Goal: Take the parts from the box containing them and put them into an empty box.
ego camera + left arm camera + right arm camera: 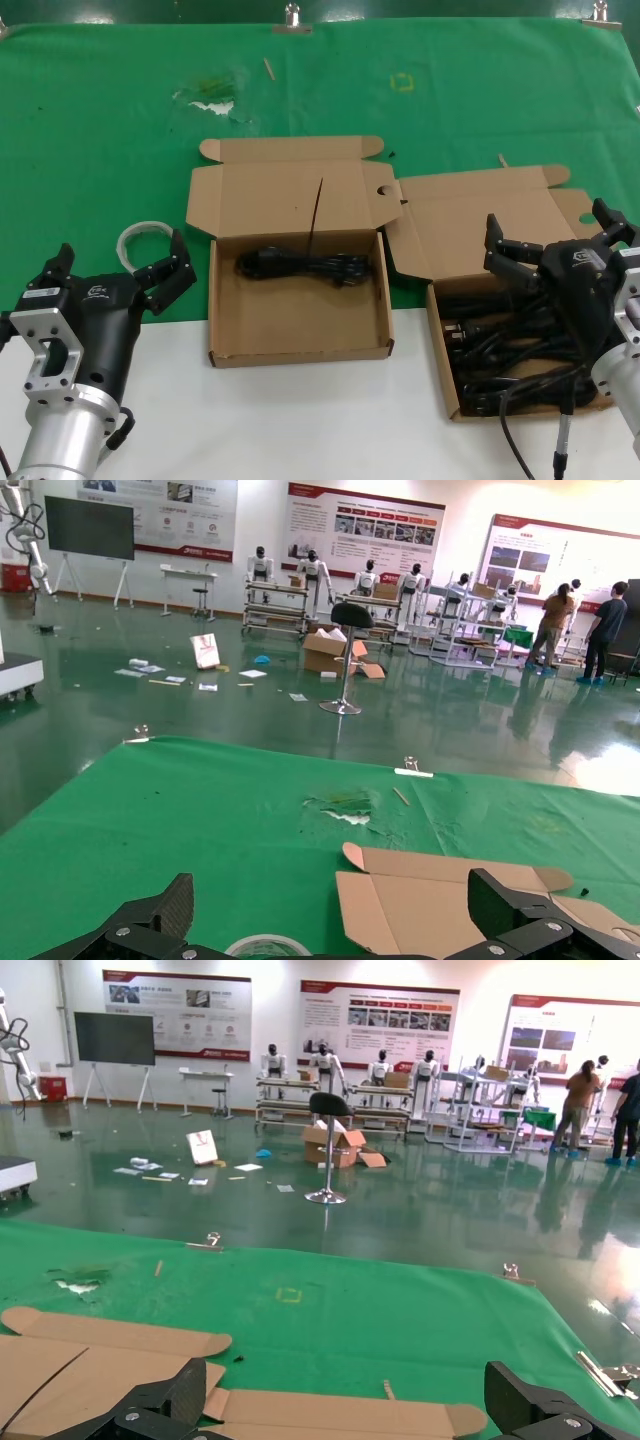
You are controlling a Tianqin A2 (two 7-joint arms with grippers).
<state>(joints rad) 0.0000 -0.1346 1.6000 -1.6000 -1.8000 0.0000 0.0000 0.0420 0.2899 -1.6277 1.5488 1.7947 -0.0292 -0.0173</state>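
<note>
Nearest the robot, the left gripper (120,265) hovers over the table (300,420) at the front left, its fingers spread wide with nothing between them, just in front of a small roll of clear tape (143,238). The right gripper (553,242) hangs over the source box (447,375) on the right, likewise spread apart and holding nothing (both wrist views show only dark fingertips at the frame's lower edge, with the hall beyond). Judged from how things lie, the task is under way but far from finished: one bundle of black cable (305,266) already sits along the back wall of the receiving box (300,350) in the middle, while a tangle of the remaining parts (510,355) still fills the source box, with the right arm's own cable trailing over its front wall toward the table's near edge. How many bundles are left is hard to count, since they overlap and the right arm covers some of them. Both boxes stand open side by side, their lids folded back flat onto the green cloth (320,90); the holed side ear of the middle box's lid (383,190) reaches across to touch the neighbouring lid.
</note>
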